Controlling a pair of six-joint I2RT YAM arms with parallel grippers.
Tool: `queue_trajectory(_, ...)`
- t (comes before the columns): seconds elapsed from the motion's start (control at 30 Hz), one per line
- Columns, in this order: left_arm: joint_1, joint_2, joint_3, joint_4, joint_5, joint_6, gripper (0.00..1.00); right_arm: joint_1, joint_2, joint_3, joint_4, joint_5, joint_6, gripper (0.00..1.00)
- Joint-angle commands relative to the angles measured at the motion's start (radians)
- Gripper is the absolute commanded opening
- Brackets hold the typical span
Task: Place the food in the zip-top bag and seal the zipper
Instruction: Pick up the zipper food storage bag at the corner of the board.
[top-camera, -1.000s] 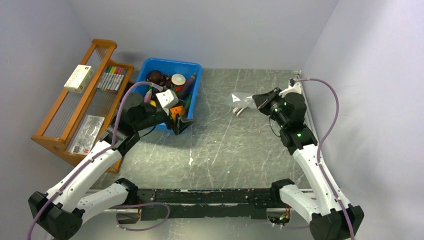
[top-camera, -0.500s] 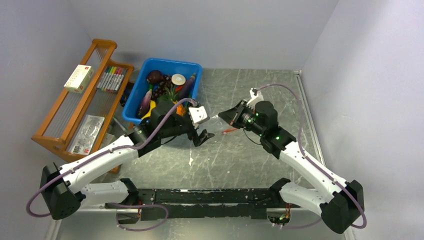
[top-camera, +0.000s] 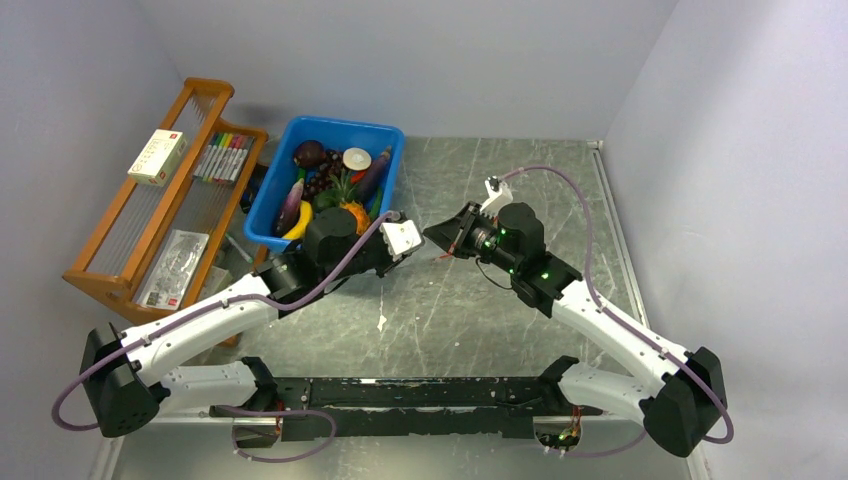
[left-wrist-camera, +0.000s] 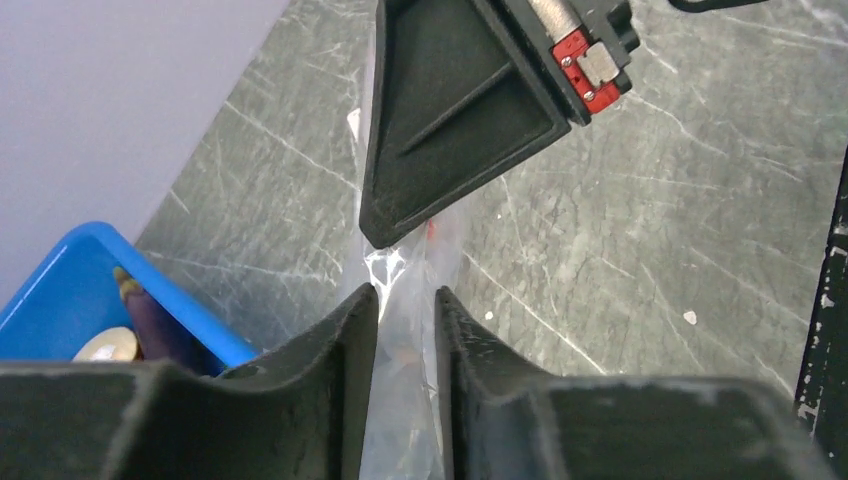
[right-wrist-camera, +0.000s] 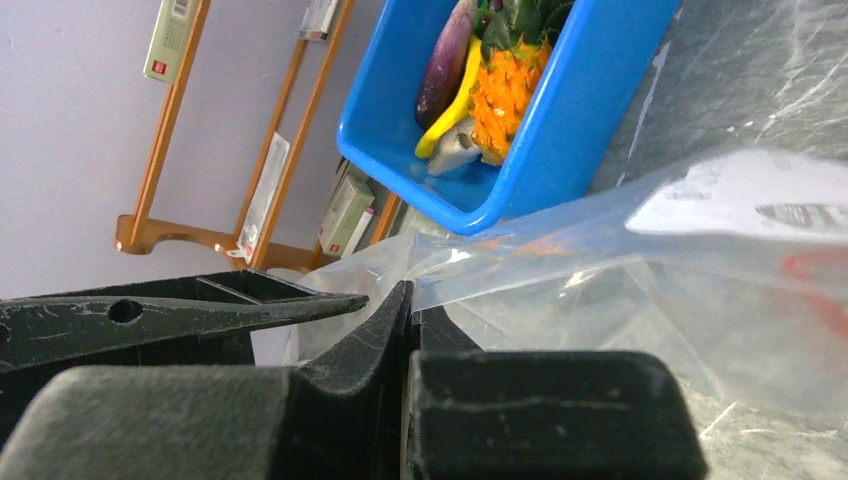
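Just right of the blue bin (top-camera: 340, 124), held above the counter (top-camera: 470, 320), the zip-top bag (right-wrist-camera: 640, 270) is strung between the arms. The right fingers (right-wrist-camera: 360, 345) are pressed together on its film, while the left fingers (left-wrist-camera: 335, 350) stand slightly apart with film running through the gap, not yet clamped. Opening the mouth seems the step in hand, so the left should close on one wall only and pull gently toward the bin, where the food (right-wrist-camera: 497, 95) lies, lest the thin plastic slip.

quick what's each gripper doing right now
left gripper: open by a narrow gap, with the zip-top bag running through the gap, not clamped.
right gripper: shut on the zip-top bag's edge.
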Motion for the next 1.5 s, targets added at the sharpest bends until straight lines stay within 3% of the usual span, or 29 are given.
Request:
queue_trajectory(0.0,-0.009,-0.015,-0.006,-0.026,-0.049,0.038,0.21,0.007,-0.022,0.023,0.025,-0.002,-0.027,0.00)
queue_trajectory(0.1,-0.009,-0.029,-0.024,-0.018,-0.085,0.042,0.09,0.007,-0.016,0.017,0.042,-0.027,-0.044,0.00)
queue_trajectory(0.33,-0.009,-0.066,-0.051,-0.022,-0.089,0.055,0.07,0.008,-0.031,-0.019,0.070,-0.055,-0.052,0.01)
queue_trajectory(0.53,-0.009,-0.065,-0.055,-0.030,-0.083,0.042,0.07,0.005,-0.039,0.030,-0.042,0.021,-0.130,0.49)
queue_trajectory(0.67,-0.008,-0.059,-0.041,-0.063,-0.062,0.009,0.07,0.005,-0.095,0.025,-0.077,0.145,-0.286,0.60)
queue_trajectory(0.87,-0.010,-0.088,-0.069,-0.062,-0.043,-0.022,0.07,-0.013,-0.200,-0.017,-0.024,0.270,-0.488,0.66)
queue_trajectory(1.0,-0.009,-0.114,-0.087,-0.070,-0.047,-0.023,0.07,-0.092,-0.182,0.014,-0.078,0.245,-0.543,0.66)
queue_trajectory(1.23,-0.010,-0.137,-0.093,-0.105,-0.054,-0.008,0.07,-0.504,-0.134,-0.037,0.034,-0.229,-0.431,0.65)
queue_trajectory(1.47,-0.009,-0.171,-0.116,-0.097,-0.040,-0.010,0.07,-0.563,-0.045,-0.212,0.256,-0.407,-0.373,0.56)
